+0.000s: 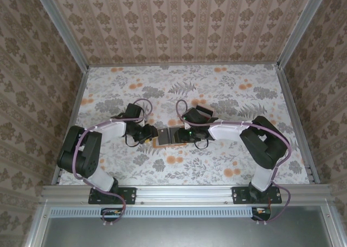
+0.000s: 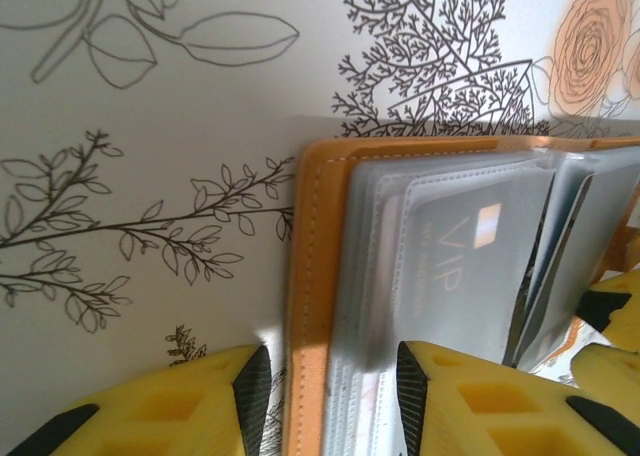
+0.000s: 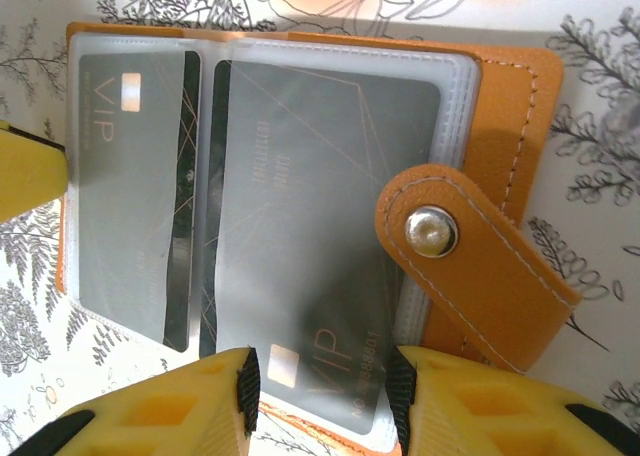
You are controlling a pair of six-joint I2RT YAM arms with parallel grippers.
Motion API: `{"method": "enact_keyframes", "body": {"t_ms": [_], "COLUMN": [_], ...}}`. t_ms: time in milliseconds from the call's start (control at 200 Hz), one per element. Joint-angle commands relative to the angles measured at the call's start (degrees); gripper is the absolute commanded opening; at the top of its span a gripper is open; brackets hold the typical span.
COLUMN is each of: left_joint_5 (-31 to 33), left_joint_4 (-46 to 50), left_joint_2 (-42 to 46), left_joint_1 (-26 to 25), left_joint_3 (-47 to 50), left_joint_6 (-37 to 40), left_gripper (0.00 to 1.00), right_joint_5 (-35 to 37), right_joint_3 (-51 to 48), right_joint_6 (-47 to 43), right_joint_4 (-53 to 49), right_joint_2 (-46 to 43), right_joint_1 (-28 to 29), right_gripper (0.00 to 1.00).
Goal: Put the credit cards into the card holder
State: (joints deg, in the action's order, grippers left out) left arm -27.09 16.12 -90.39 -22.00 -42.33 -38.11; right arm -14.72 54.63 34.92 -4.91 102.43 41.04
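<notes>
centrally, left claw and right claw gape partway, empty, the left astride the left edge of the card holder, the right over its right-hand card.

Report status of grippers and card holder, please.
Left gripper open, straddling card holder's orange edge. Right gripper open over a dark card. Holder lies open, two dark cards in sleeves. Snap strap overlaps one sleeve.

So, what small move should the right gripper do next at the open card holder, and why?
Probably close the right gripper on the grey VIP card and push it deeper into its clear sleeve. Its fingers are open, the card's edge lies between them, and the left gripper, also open, straddles the orange card holder at the other side.
</notes>
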Motion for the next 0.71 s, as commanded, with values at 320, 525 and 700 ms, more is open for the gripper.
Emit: {"method": "enact_keyframes", "body": {"t_ms": [320, 525, 700], "left_joint_5": [-12.39, -11.60, -10.17], "left_joint_4": [-11.19, -8.40, -4.56], "left_joint_2": [-1.35, 2.16, 4.92], "left_joint_1": [-0.54, -0.40, -0.08], "left_joint_3": [3.02, 1.40, 0.27], "left_joint_6": [-7.86, -7.45, -6.12], "left_gripper": [0.41, 0.29, 0.18], "right_joint_5": [-1.01, -0.92, -1.20], "right_joint_3": [-1.05, -1.05, -0.68], "right_joint_6": [1.56, 1.50, 1.49], "right_joint_4": [0.86, 0.44, 0.26], "right_joint_2": [4.26, 4.00, 3.89], "right_joint_1": [0.18, 0.14, 0.18], "right_gripper": [0.42, 0.42, 0.42]}}
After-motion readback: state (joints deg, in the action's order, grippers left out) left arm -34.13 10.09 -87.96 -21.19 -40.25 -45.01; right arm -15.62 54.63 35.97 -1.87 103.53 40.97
